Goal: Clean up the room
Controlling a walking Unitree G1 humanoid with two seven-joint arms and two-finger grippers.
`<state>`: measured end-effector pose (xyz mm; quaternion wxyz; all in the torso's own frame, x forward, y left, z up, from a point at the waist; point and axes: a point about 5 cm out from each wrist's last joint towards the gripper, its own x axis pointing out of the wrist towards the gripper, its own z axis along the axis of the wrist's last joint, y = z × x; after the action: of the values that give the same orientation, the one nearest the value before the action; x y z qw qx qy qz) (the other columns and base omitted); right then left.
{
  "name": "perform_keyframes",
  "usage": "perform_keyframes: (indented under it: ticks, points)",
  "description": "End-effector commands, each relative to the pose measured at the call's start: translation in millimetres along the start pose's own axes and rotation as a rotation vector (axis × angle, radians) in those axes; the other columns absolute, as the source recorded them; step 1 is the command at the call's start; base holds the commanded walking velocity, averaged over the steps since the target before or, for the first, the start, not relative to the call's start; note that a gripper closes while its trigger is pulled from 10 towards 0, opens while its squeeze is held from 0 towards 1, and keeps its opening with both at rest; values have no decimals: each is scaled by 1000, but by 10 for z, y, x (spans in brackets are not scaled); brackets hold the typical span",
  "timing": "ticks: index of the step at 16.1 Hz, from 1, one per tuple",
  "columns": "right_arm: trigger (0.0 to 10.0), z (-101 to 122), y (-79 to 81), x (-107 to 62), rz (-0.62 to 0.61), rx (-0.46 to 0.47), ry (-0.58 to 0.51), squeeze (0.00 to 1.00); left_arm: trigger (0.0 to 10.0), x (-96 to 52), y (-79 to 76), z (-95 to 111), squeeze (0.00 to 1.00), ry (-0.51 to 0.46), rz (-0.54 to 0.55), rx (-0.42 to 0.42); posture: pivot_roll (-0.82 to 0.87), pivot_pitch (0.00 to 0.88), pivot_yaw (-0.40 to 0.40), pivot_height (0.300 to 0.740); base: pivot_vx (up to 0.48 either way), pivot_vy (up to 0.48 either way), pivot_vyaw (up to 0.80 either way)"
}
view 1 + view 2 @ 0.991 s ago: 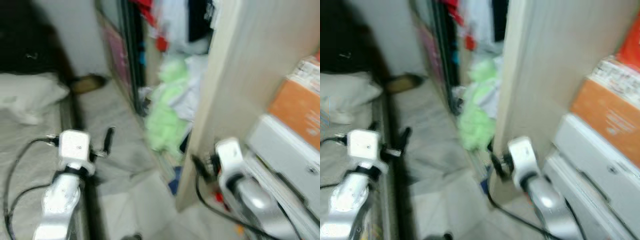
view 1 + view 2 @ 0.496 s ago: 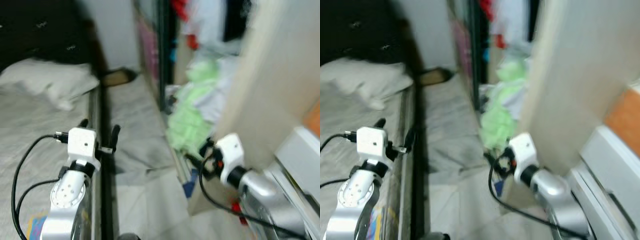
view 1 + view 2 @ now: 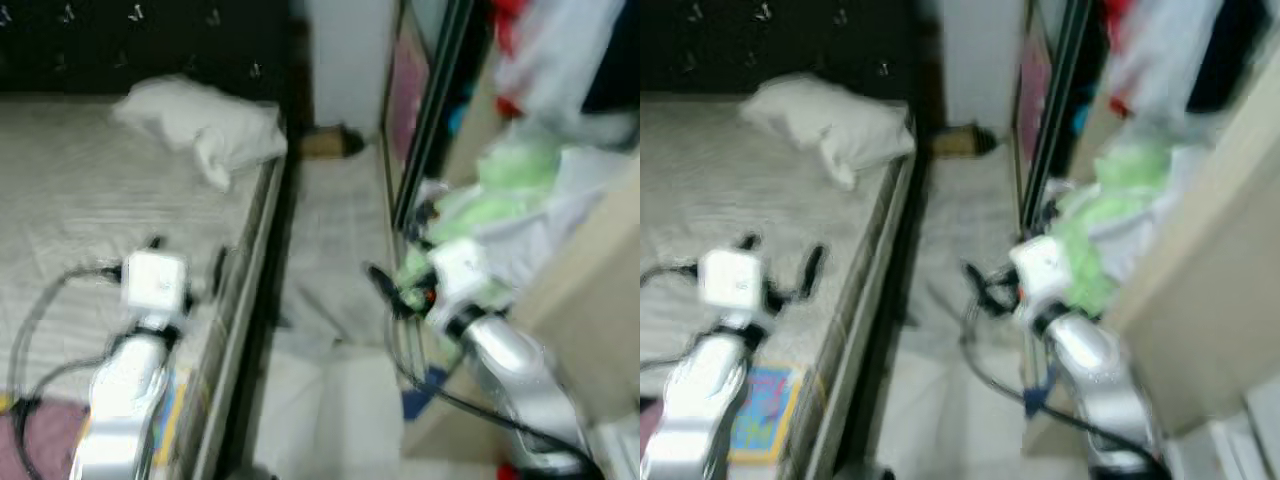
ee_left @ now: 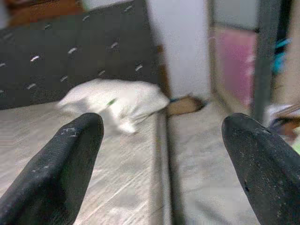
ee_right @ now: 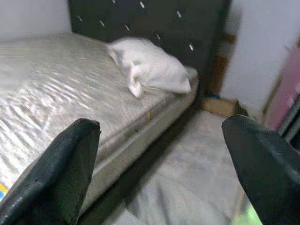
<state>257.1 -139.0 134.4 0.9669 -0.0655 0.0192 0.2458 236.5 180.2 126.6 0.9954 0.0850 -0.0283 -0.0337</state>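
Observation:
A heap of light green and white clothes (image 3: pixel 492 202) spills out of the open wardrobe on the right. On the left, a white pillow (image 3: pixel 203 124) lies at the head of the bare mattress (image 3: pixel 70 190). My left gripper (image 3: pixel 187 258) is held over the mattress edge, open and holding nothing; its wrist view looks between the fingers (image 4: pixel 61 173) at the pillow (image 4: pixel 115 99). Over the floor strip, just left of the clothes heap, my right gripper (image 3: pixel 385 288) is open too, with nothing between its fingers (image 5: pixel 56 173). The eye views are blurred.
A narrow strip of pale floor (image 3: pixel 335 240) runs between the bed frame and the wardrobe's sliding door (image 3: pixel 425 110). A brown object (image 3: pixel 330 143) lies at its far end by the wall. A colourful flat item (image 3: pixel 760 395) rests on the bed near me. A pale wood panel (image 3: pixel 1210 300) stands on the right.
The whole view has swung left: the bed and pillow now take up the left half, and the boxes on the right have left the picture. Both grippers stay open.

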Motion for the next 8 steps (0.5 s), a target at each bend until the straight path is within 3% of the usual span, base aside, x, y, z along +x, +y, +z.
perform_keyframes:
  ticks: [1, 8]
  points:
    - [10000, -18, -69, -35, -40, -18, 7, 0, 10000, 10, -41, 41, 0, -18, -7, 5, -5, 0, -13, 740, 0, 0, 800]
    - [10000, 32, -179, 2, -162, -61, -38, 0, 10000, 16, -32, 42, 0, -17, 25, 20, -4, 0, -14, 740, 0, 0, 800]
